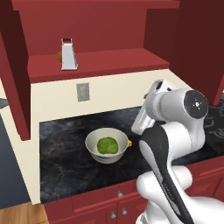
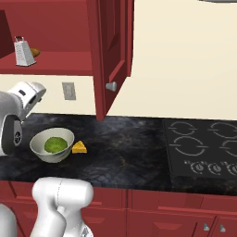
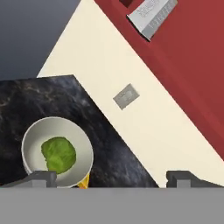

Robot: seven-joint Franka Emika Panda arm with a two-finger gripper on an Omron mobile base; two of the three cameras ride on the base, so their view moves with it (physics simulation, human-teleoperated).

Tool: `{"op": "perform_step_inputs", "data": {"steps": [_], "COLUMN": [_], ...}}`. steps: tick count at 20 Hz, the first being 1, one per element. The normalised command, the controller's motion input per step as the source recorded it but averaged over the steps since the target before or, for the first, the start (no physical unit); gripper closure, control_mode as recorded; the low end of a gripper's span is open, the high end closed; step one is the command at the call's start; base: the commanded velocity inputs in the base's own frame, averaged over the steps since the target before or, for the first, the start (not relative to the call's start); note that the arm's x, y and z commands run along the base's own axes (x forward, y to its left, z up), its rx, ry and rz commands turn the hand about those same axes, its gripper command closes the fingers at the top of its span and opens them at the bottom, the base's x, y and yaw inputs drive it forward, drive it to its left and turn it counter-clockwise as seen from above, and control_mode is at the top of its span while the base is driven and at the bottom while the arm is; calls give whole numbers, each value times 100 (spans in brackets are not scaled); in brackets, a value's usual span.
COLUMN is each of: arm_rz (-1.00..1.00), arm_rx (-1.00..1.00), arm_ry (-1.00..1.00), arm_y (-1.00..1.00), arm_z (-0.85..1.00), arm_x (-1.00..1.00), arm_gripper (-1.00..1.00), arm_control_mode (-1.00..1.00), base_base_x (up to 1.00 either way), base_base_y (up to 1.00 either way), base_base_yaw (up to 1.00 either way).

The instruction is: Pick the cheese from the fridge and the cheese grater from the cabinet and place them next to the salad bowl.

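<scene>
The silver cheese grater (image 1: 68,54) (image 2: 23,51) (image 3: 151,15) stands upright on the shelf of the open red cabinet (image 1: 100,63) (image 2: 60,62). On the dark counter below, the off-white salad bowl (image 1: 107,158) (image 2: 51,157) (image 3: 74,131) holds a lettuce ball. The small orange cheese (image 1: 129,143) (image 2: 79,147) (image 3: 84,180) lies against the bowl's right side. My gripper (image 3: 111,179) hangs open and empty above the counter, right of the bowl and well below the grater. The fridge is out of view.
A brown round ball (image 2: 35,52) sits behind the grater. A wall outlet (image 1: 82,92) (image 2: 69,91) is under the shelf. The open cabinet door (image 2: 109,55) juts out right of the bowl. A cooktop (image 2: 203,148) lies at the far right, with red drawers (image 1: 96,199) below the counter.
</scene>
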Motion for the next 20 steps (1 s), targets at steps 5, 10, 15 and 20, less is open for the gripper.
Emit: {"op": "perform_step_inputs", "data": {"steps": [5,10,15,20], "arm_rz": [-19,-4,2,23], "arm_rx": [32,63,15,-14], "arm_ry": [-10,0,0,0], "arm_y": [3,-2,29,39], "arm_z": [52,43,21,40], "arm_x": [-18,-7,6,27], "arm_gripper": [-100,-100,-100,-100], "arm_control_mode": [-100,-100,-100,-100], "base_base_x": [0,0,0,0], "base_base_y": [0,0,0,0], "base_base_yaw": [0,0,0,0]}}
